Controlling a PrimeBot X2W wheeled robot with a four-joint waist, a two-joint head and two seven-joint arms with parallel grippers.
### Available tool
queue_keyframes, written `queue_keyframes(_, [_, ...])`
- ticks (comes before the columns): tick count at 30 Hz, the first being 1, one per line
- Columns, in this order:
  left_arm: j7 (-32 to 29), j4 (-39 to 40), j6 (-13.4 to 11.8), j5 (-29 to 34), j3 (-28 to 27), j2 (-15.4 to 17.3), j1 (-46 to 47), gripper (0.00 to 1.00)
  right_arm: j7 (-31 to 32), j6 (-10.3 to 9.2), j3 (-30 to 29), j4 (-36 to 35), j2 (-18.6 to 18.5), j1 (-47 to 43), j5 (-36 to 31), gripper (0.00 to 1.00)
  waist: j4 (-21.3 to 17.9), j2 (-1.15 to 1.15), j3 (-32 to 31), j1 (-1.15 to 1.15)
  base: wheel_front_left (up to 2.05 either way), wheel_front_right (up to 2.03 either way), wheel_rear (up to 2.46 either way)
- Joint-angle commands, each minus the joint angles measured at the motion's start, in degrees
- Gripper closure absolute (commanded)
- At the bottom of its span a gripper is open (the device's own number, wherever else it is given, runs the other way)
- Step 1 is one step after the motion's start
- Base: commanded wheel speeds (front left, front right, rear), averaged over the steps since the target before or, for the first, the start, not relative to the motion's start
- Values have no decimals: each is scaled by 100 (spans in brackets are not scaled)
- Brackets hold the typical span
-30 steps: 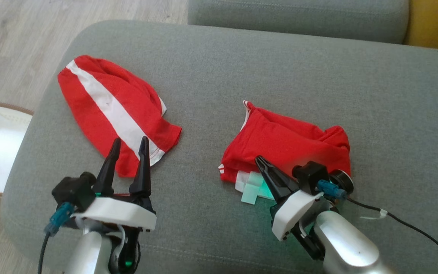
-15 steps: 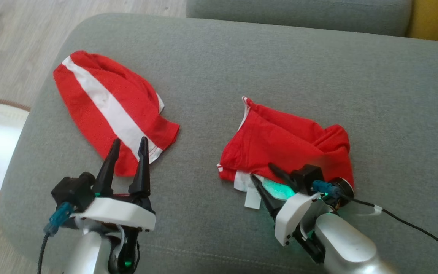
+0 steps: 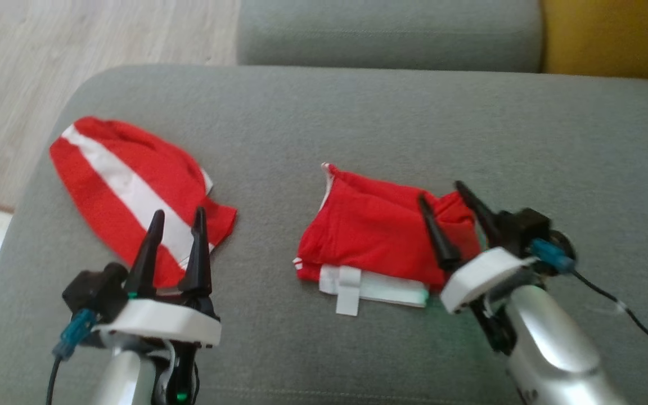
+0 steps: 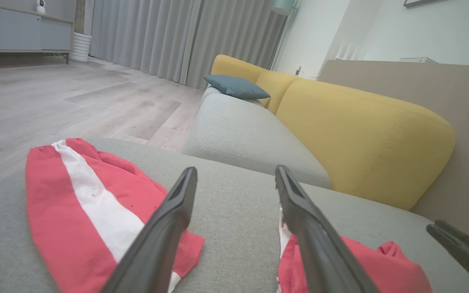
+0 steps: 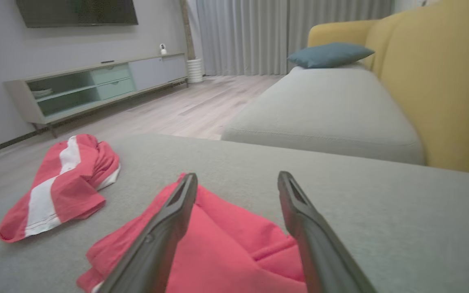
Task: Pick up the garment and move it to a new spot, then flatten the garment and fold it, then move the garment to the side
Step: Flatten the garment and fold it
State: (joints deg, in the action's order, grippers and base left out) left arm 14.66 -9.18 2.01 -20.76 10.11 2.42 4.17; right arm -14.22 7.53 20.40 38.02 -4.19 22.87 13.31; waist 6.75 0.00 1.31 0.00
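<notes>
**A:** Where do we have the garment?

**B:** The folded red garment (image 3: 377, 236) lies in the middle of the grey sofa seat (image 3: 358, 112). It is a thick, slightly lumpy packet with a white tab (image 3: 349, 295) poking out of its near edge. Our right gripper (image 3: 441, 191) hangs over its right end, fingers spread wide with nothing between them. We cannot tell whether they brush the cloth. Our left gripper (image 3: 179, 212) is spread and empty too, by the near corner of the striped red garment (image 3: 127, 180).

**A:** How do we expect it to handle?

**B:** Light, soft and limp, we judge. It has no stiffness, so a pinch on a single layer would likely peel the fold open. To shift it we would take the whole stack at the thick near edge, or one corner with each gripper. The woven upholstery probably drags on the cloth, so lifting looks safer to us than sliding.

**A:** What do we have around it?

**B:** The striped garment lies well apart to the left, close to the seat's edge, so that side is taken. On the right, our own arm's black cable (image 3: 633, 320) trails across the seat and could snag a loose layer. The yellow backrest (image 3: 611, 34) rises beyond the far right corner, out of our way.
</notes>
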Motion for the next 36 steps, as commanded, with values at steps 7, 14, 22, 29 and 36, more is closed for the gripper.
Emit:
queue_keyframes(7, [34,472,-79,55,-240,45,79,0,-72,-4,-1090,-1338,77,-855,-829,0,-371,0,-189,0,0,0,0])
queue_keyframes(14, [34,544,-78,64,-231,45,20,0,23,-4,-1685,-2267,127,-1674,-966,0,-567,0,-174,0,0,0,0])
queue_keyframes(22, [34,517,-47,85,-205,45,-31,0,54,-4,-1719,-2521,130,-2013,-765,0,-669,0,-137,0,0,0,0])
queue_keyframes(29, [34,476,-11,88,-167,45,12,0,35,-4,-1595,-2626,131,-1918,-693,100,-522,0,-64,0,0,0,0])
queue_keyframes(36, [34,442,52,123,-136,45,131,0,-6,-4,-1069,-2599,131,-1569,-629,100,-146,0,225,0,0,0,0])
